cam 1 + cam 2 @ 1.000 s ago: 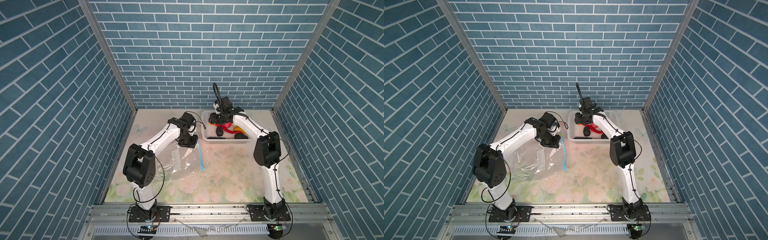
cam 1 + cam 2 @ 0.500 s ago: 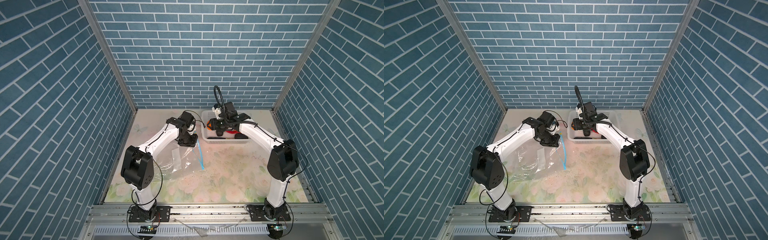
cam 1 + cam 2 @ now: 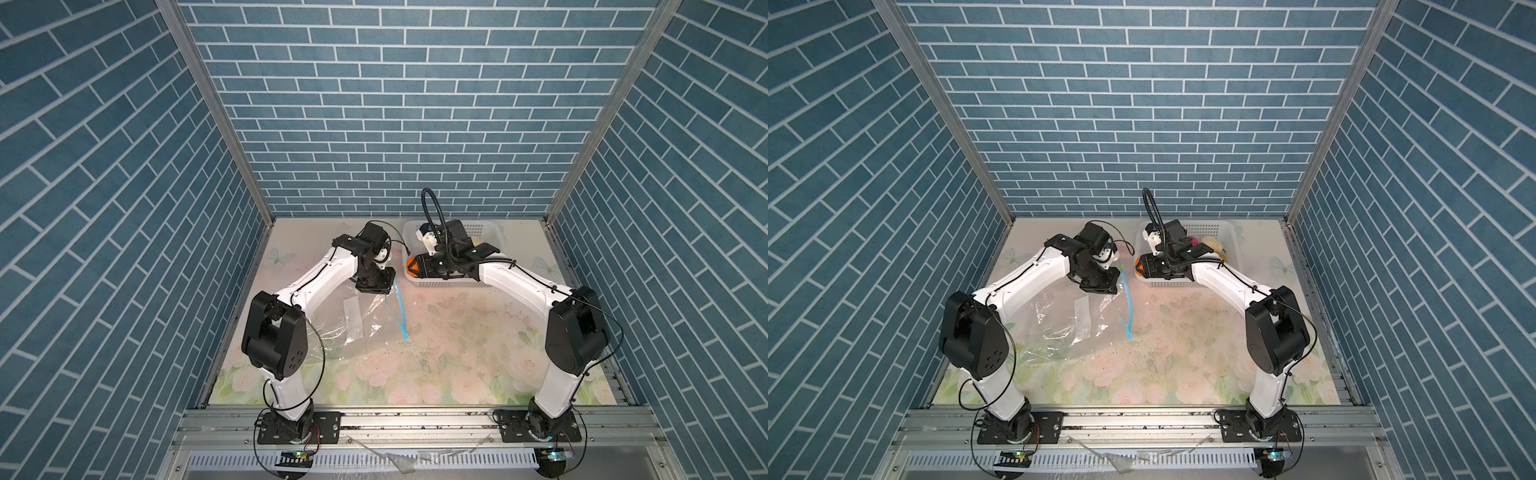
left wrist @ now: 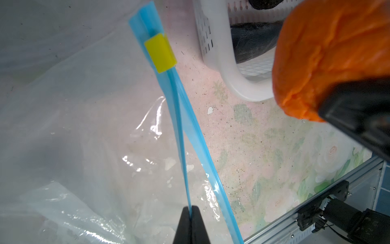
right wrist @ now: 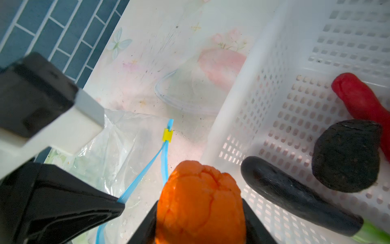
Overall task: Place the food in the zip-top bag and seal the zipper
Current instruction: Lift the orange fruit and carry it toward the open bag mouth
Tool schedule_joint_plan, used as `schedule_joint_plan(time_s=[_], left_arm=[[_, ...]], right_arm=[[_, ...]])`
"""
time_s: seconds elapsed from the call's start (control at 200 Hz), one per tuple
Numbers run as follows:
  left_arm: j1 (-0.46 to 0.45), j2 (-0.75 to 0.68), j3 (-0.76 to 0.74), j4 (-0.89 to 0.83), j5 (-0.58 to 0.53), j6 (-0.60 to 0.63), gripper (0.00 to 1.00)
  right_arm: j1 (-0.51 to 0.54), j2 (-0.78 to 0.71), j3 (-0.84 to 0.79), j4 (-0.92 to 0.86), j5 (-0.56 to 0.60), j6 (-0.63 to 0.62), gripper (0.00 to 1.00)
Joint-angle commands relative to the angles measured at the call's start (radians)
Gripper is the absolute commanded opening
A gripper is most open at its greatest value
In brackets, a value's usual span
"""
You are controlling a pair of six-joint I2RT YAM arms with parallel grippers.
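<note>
The clear zip-top bag lies crumpled on the flowered table, left of centre in both top views. My left gripper is shut on one lip of the light blue zipper and holds it up, so the mouth gapes a little. The zipper's yellow tab sits at the far end. My right gripper is shut on the orange ball and hangs over the basket's left edge, just right of the bag mouth. A dark aubergine, a black lump and a red chilli lie in the basket.
The white perforated basket stands at the back, right of centre. A cream lump and a pink ball show behind the right wrist. Brick-patterned walls close in three sides. A metal rail runs along the front.
My right gripper has lifted out of the basket with the orange ball and moved toward the front, to the basket's front left corner. The left gripper keeps its hold on the zipper lip.
</note>
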Motion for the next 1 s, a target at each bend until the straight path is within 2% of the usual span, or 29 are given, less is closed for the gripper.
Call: schedule_joint_plan(time_s=[0.0,0.57,0.645,0.8,0.995], left_arm=[[-0.004,-0.026,0.021,-0.025,-0.003,-0.002,0.00],[-0.002,-0.050,0.021,-0.019,0.013,-0.004,0.00],[-0.003,-0.049,0.029,-0.020,0.021,-0.007,0.00],[-0.002,-0.058,0.029,-0.017,0.034,-0.012,0.00],[-0.004,-0.079,0.026,-0.017,0.036,-0.013,0.00]], right_arm=[[0.027,-0.063,-0.043,0.075,-0.055,-0.046,0.46],[0.080,-0.059,-0.144,0.223,-0.168,-0.017,0.41],[0.080,-0.047,-0.134,0.186,-0.159,-0.039,0.40],[0.081,-0.029,-0.128,0.167,-0.219,-0.046,0.34],[0.083,-0.041,-0.165,0.165,-0.234,-0.044,0.32]])
